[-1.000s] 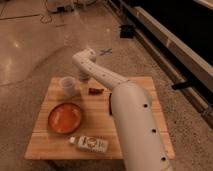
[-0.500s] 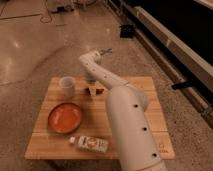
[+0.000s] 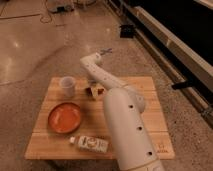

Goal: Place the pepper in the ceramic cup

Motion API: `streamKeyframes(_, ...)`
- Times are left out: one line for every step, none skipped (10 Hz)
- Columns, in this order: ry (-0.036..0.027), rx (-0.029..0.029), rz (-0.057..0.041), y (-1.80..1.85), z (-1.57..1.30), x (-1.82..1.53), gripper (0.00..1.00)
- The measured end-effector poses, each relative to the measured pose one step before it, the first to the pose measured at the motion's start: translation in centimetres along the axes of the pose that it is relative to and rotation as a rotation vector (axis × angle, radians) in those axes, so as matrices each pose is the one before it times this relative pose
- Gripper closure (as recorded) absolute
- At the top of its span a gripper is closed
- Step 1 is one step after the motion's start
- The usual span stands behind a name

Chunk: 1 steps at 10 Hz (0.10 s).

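The big white arm (image 3: pixel 120 115) is reaching up from the bottom of the picture and bending over the wooden table (image 3: pixel 150 100). The gripper (image 3: pixel 93 90) is pointing down near the middle of the table, toward the far edge. The pepper (image 3: pixel 98 91) is showing as a little dark red bit right at the gripper's tip, touching it or just beside it. The ceramic cup (image 3: pixel 67 86) is sitting at about 9 o'clock from the gripper, near it but apart. The orange plate (image 3: pixel 64 117) is lying at about 7 o'clock from the gripper. A white bottle (image 3: pixel 91 144) is lying on its side by the near edge.
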Motion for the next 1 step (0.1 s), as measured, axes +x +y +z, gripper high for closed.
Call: streamKeyframes(0.00275, -0.00396, 0.00921, 0.219, 0.221, 0.413, 0.54)
